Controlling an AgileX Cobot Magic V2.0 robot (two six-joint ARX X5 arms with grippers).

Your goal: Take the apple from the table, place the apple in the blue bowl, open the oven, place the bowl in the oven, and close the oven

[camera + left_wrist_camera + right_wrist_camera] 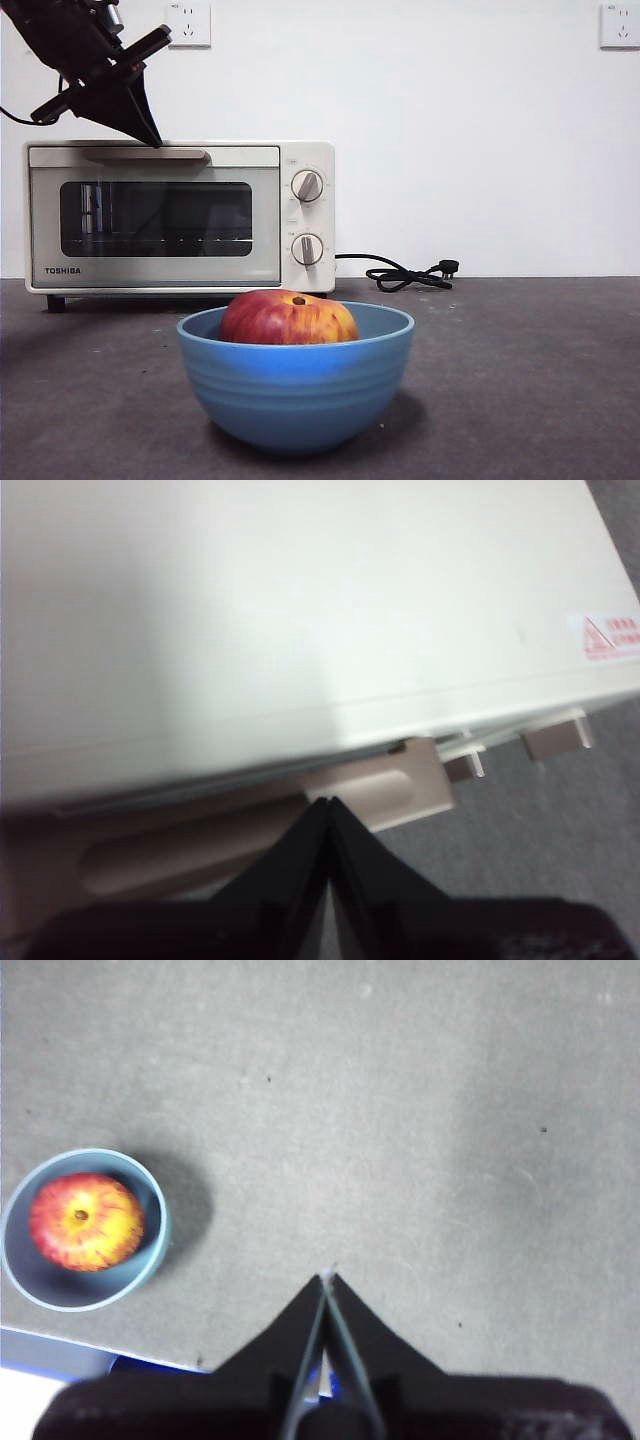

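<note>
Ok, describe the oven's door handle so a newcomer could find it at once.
Start at the cream-white oven standing at the back of the table, behind the blue bowl. Along the top edge of its dark glass door runs the handle, a pale horizontal bar. Unlike the two round knobs beside the door, it is long and flat, with the left gripper just above it.

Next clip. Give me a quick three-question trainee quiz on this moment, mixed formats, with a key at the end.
1. True or false: the apple lies inside the blue bowl.
2. Which gripper is at the oven door's handle? A) left B) right C) neither
3. Fill in: the oven door is ____.

Key:
1. True.
2. A: the left gripper, jaws together, is at the handle; the right gripper, also shut, hangs over bare table, away from the bowl.
3. Closed.
</note>
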